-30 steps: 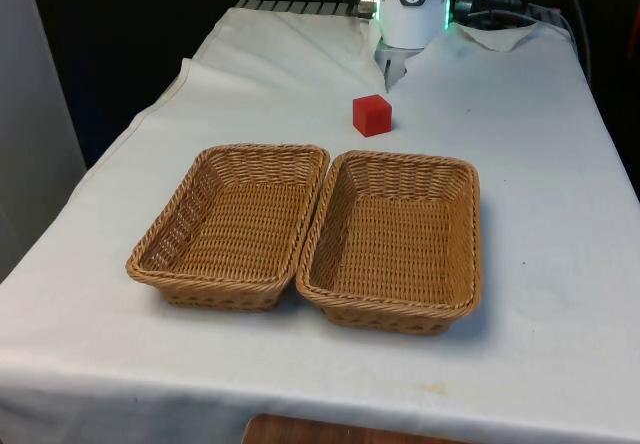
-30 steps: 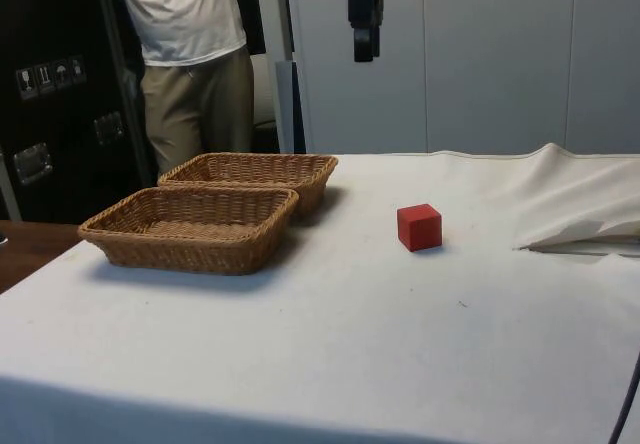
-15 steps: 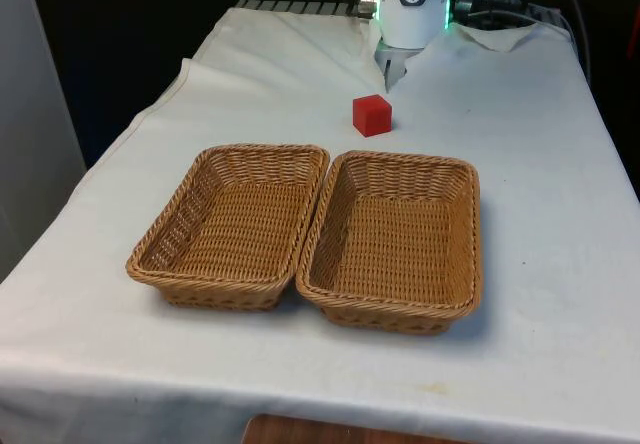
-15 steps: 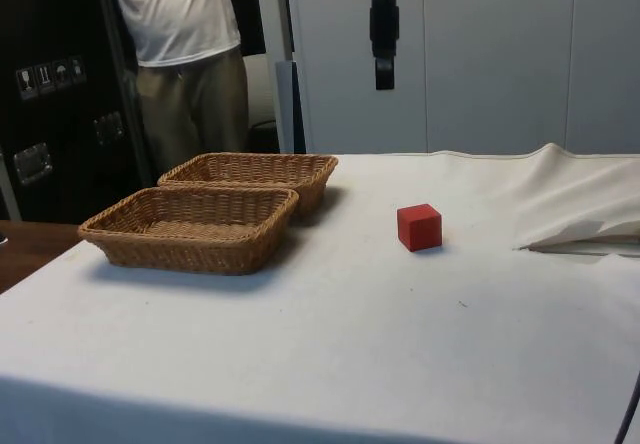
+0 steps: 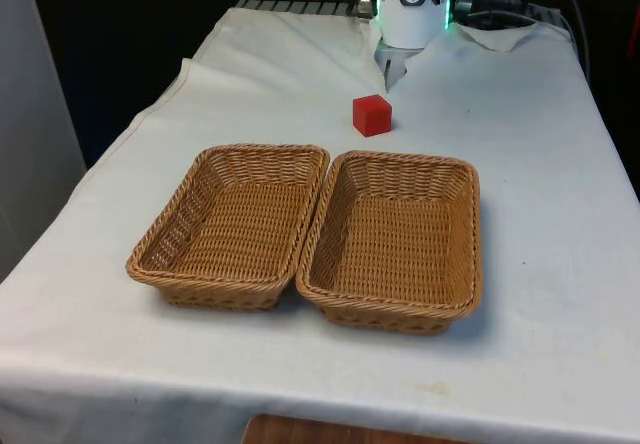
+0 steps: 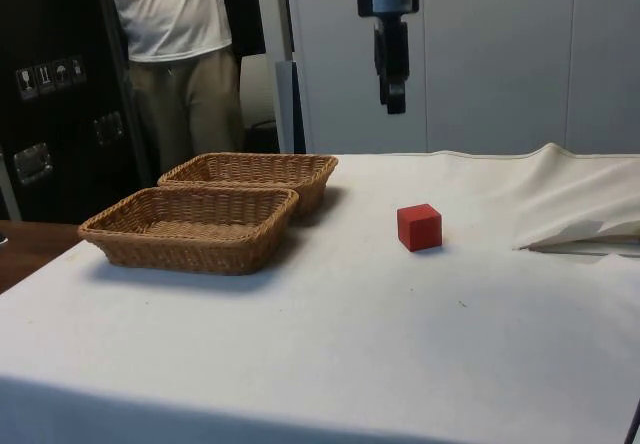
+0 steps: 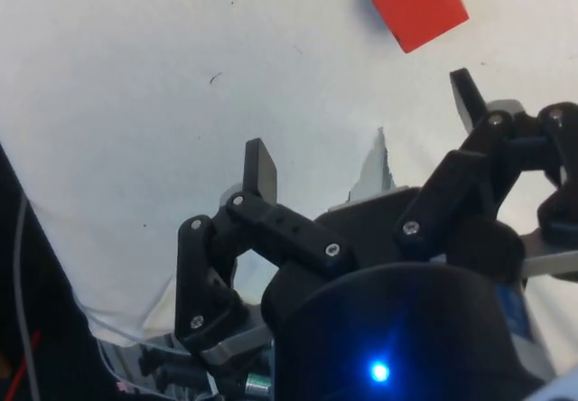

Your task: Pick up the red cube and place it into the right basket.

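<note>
The red cube (image 5: pixel 371 115) rests on the white cloth just beyond the two wicker baskets, near the gap between them. The right basket (image 5: pixel 470 254) and the left basket (image 5: pixel 180 219) lie side by side, both with nothing inside. In the side view the cube (image 6: pixel 419 227) sits to the right of the baskets, the right basket (image 6: pixel 130 236) being the nearer one. My gripper (image 6: pixel 396 102) hangs high over the table, pointing down, slightly basket-side of the cube. In the wrist view the gripper (image 7: pixel 361 130) is open with nothing between its fingers, and the cube (image 7: pixel 417 4) lies ahead of the fingertips (image 7: pixel 260 166).
A person (image 6: pixel 175 44) in a white shirt stands behind the baskets at the table's far side. Bunched cloth (image 6: pixel 585 214) rises near the robot's end. A brown wooden edge (image 5: pixel 330 430) shows below the table's near edge.
My gripper has come down and drifted towards the cube in the side view. The cube and baskets have not moved. The person has shifted slightly.
</note>
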Tool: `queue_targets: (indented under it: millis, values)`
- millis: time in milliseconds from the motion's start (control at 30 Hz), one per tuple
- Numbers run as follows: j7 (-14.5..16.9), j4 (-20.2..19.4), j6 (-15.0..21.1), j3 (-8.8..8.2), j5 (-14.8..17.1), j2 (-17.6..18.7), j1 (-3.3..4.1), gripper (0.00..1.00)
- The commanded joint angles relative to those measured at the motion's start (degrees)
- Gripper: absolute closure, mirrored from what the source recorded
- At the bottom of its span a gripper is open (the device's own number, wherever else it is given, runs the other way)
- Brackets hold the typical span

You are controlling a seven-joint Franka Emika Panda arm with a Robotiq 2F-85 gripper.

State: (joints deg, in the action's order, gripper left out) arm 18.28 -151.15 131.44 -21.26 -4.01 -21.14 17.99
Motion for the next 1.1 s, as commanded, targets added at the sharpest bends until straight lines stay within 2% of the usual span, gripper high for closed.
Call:
queue_targets:
  millis: [0, 133, 167, 200, 433, 467, 500, 533, 700, 733, 767, 800, 1033, 1067]
  values:
    - [0.6, -0.7, 1.3, 0.11, -0.8, 0.4, -0.17, 0.00]
    - [2.1, -1.9, 3.1, 0.11, -1.1, 1.4, -0.23, 0.00]
    - [2.2, -1.5, 2.2, -0.06, -0.3, 1.4, 0.00, 0.00]
    - [2.4, -2.1, 3.4, 0.11, -1.3, 1.7, -0.23, 0.00]
    - [4.4, -3.8, 6.4, -0.11, -2.0, 3.3, -0.34, 0.00]
    - [4.6, -3.3, 5.4, -0.23, -1.0, 3.3, 0.00, 0.00]
    - [4.6, -4.0, 6.8, -0.17, -2.1, 3.5, -0.40, 0.00]
    - [4.9, -4.3, 7.3, -0.34, -2.2, 3.7, -0.46, 0.00]
    - [6.9, -6.0, 10.2, -2.18, -2.7, 4.6, -0.74, 0.00]
    - [7.2, -6.4, 10.8, -2.52, -2.6, 4.8, -0.69, 0.00]
    - [7.4, -6.0, 9.8, -2.64, -2.1, 4.8, -0.34, 0.00]
    - [7.7, -6.7, 11.5, -2.92, -2.6, 5.0, -0.74, 0.00]
    - [11.3, -8.9, 16.8, -5.79, -2.2, 7.3, -0.57, 0.00]
    - [11.0, -8.6, 15.4, -5.56, -2.1, 6.9, -0.46, 0.00]
